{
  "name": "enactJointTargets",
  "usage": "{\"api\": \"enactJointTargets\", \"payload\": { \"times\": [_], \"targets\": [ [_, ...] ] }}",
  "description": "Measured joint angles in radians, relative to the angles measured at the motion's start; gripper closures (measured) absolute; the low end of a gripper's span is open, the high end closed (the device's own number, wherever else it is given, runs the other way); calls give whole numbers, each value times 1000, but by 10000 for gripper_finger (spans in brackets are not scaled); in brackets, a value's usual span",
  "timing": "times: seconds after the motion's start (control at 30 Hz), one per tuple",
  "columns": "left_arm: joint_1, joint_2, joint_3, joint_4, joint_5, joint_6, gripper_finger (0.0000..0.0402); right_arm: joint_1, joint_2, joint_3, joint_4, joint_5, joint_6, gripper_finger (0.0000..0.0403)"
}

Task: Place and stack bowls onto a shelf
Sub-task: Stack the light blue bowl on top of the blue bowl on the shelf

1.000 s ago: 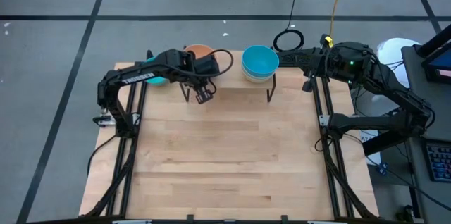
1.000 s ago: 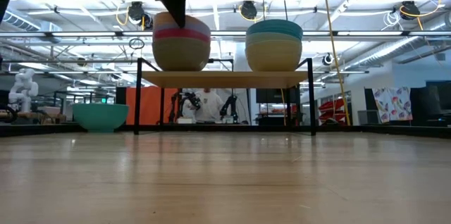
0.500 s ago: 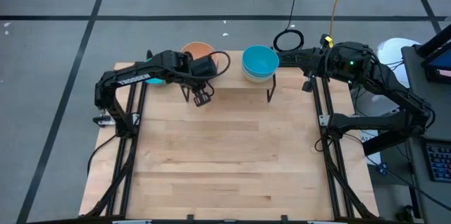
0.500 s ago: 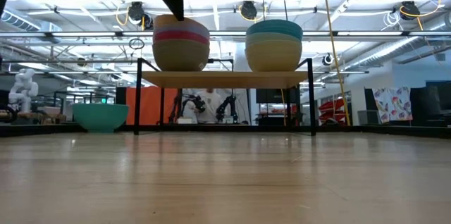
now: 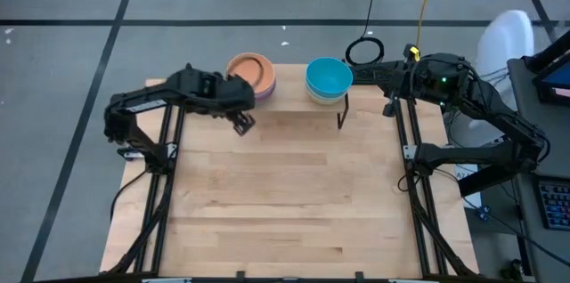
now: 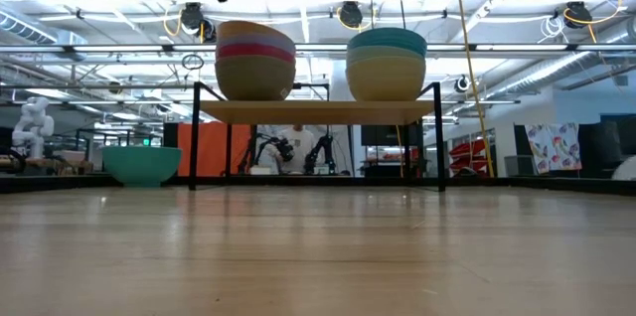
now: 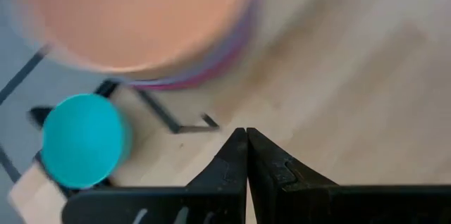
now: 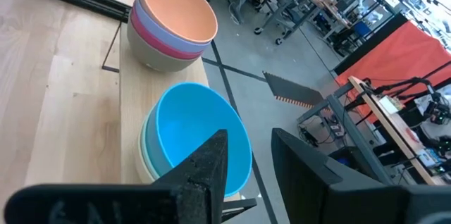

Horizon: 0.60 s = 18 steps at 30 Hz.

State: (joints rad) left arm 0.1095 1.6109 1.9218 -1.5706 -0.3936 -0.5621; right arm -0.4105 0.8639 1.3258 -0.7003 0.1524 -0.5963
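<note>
Two stacks on the shelf [image 6: 318, 111] — orange-topped stack [image 5: 251, 74] on the left, cyan-topped stack [image 5: 328, 79] on the right — and one mint green bowl [image 6: 142, 164] down on the table at far left. Left gripper [image 5: 243, 123] just near of the orange-topped stack, jaws together and empty; right gripper [image 8: 248, 164] parked beside the cyan-topped stack, jaws apart. Best done by swinging left to the mint green bowl, opening wide, pinching one rim wall squarely — then lifting clear above the stack before lowering centred.

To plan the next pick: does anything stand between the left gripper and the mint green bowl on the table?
Probably yes. The shelf's left leg, thin and black, stands between the shut left gripper and the mint green bowl beside the shelf.
</note>
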Motion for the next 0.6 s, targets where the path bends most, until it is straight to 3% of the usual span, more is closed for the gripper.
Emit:
{"api": "enactJointTargets", "payload": {
  "times": [0.23, 0.6],
  "targets": [
    [60, -66, 0, 1, -164, -165, 399, 0, 0, 0, 0, 0, -17, 300],
    [263, -115, 0, 0, -227, -183, 398, 0, 0, 0, 0, 0, -18, 300]
  ]
}}
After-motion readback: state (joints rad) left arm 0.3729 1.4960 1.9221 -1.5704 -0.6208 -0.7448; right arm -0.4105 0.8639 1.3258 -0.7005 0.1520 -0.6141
